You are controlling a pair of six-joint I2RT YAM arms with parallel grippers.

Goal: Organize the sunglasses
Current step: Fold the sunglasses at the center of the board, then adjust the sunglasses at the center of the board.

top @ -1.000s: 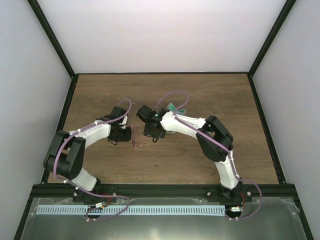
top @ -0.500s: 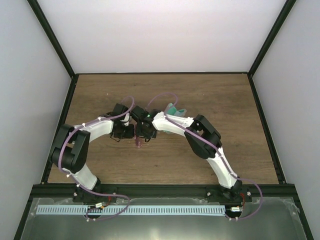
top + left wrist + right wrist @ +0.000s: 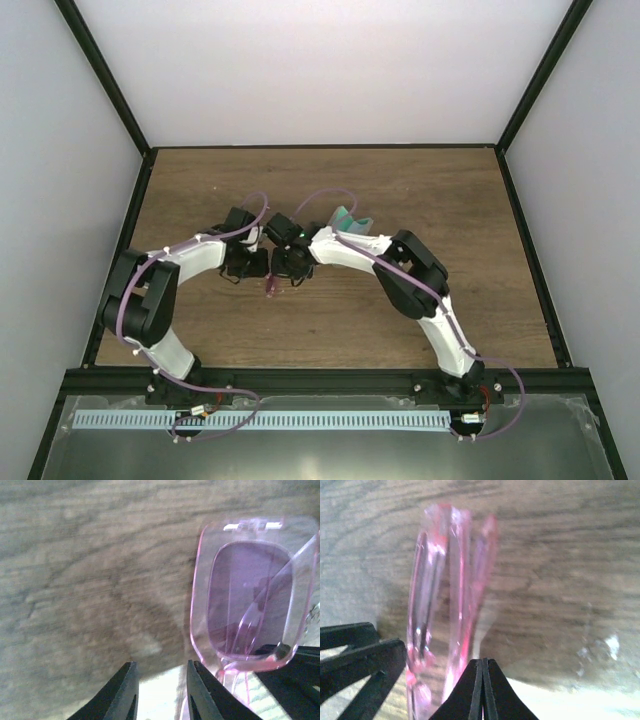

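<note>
The sunglasses are a small pink pair on the wooden table between my two grippers. The left wrist view shows one pink lens face-on, just right of my right finger. The right wrist view shows the pair edge-on, just left of my fingertips. My left gripper is open with nothing between its fingers. My right gripper is shut, tips right beside the frame, and nothing shows between the fingers. Each gripper's black fingers show in the other's wrist view.
A light teal cloth-like thing lies just behind the right arm's forearm, partly hidden by it. Black frame rails and white walls border the wooden table. Both arms crowd the left-centre of the table.
My right gripper has swung left up to the sunglasses and the left gripper. The left gripper has edged slightly right. The sunglasses stay in about the same spot.
</note>
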